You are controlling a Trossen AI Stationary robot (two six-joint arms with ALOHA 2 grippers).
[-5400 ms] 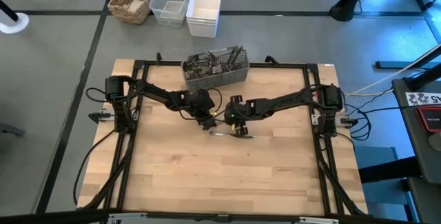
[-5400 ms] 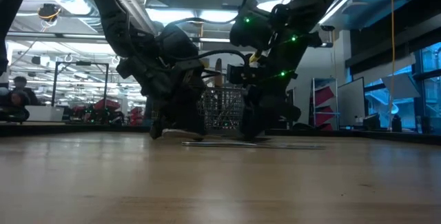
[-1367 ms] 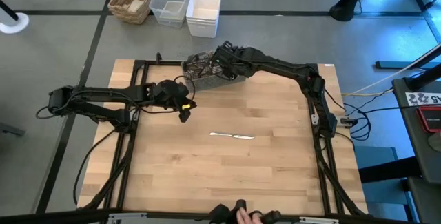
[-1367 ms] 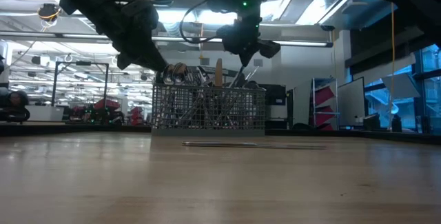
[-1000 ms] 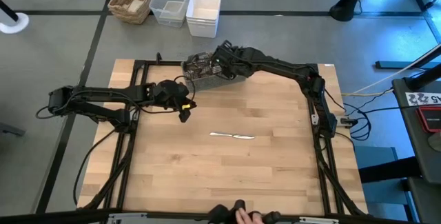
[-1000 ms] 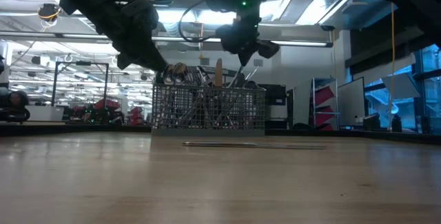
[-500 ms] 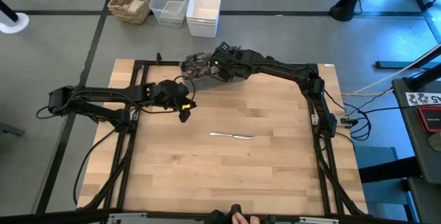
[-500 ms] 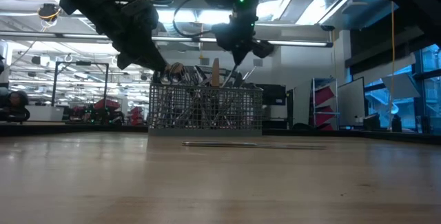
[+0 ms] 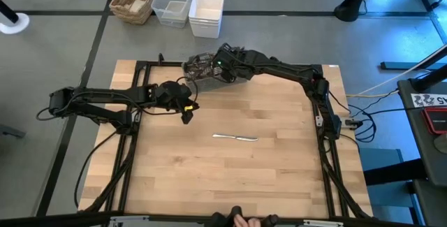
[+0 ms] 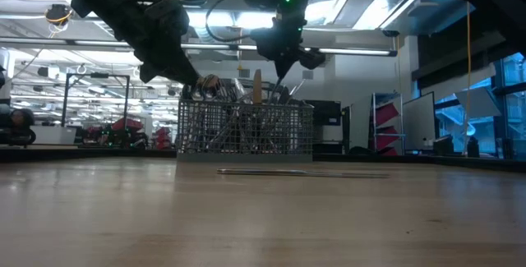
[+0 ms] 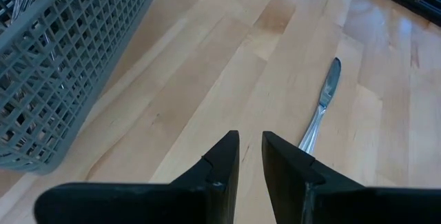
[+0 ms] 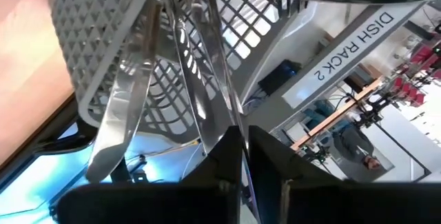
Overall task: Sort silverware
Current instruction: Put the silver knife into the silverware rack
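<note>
At the far edge of the table [image 9: 279, 178] the grey mesh caddy [image 9: 202, 68] stands crowded with silverware [image 10: 246, 94], and the right gripper [image 9: 221, 64] reaches into it from above, its fingers nearly together on a thin upright handle [image 12: 220, 86], though which piece that is I cannot tell. 1 knife [image 9: 235, 137] lies flat and alone mid-table with bare wood all round it, while the left gripper [image 9: 186, 113] hovers between caddy and knife, touching neither, its fingers [image 11: 224, 158] a narrow slit apart and holding nothing. Beyond the far edge, on the floor, sit a wicker basket [image 9: 134, 0] and 2 plastic bins [image 9: 188, 7]
</note>
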